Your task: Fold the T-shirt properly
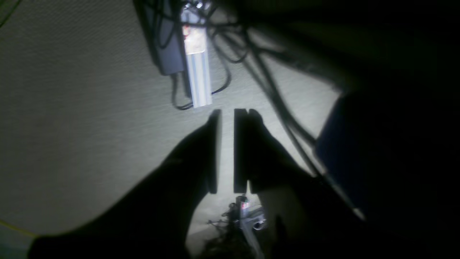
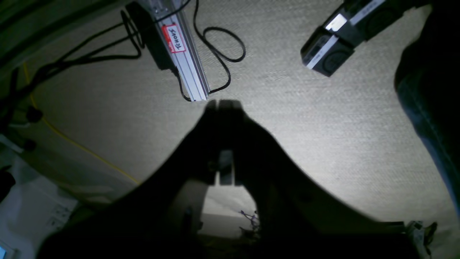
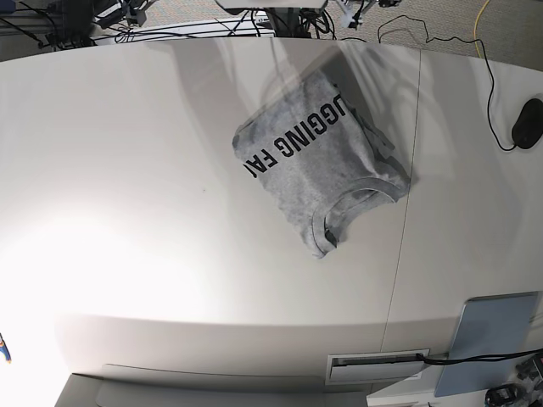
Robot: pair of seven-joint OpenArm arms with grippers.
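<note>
From my remote station, the T-shirt (image 3: 321, 165) lies folded at upper centre of the base view on the white table (image 3: 127, 170), black lettering up, collar toward lower right. Neither arm appears there. The left gripper (image 1: 227, 151) hangs over carpet (image 1: 72, 108), fingers slightly parted, holding nothing; the right gripper (image 2: 223, 108) looks clenched, empty, near an aluminium rail (image 2: 187, 54).

Black block letters are showing on the folded T-shirt (image 3: 318, 157) lying near the desk's far edge: "GGING" beside "FA", both cut off by folds. A red-bordered white sticker on an aluminium rail (image 2: 183, 50) is reading roughly "TCHOPS", tilted and unclear. Nothing else is proving legible.
</note>
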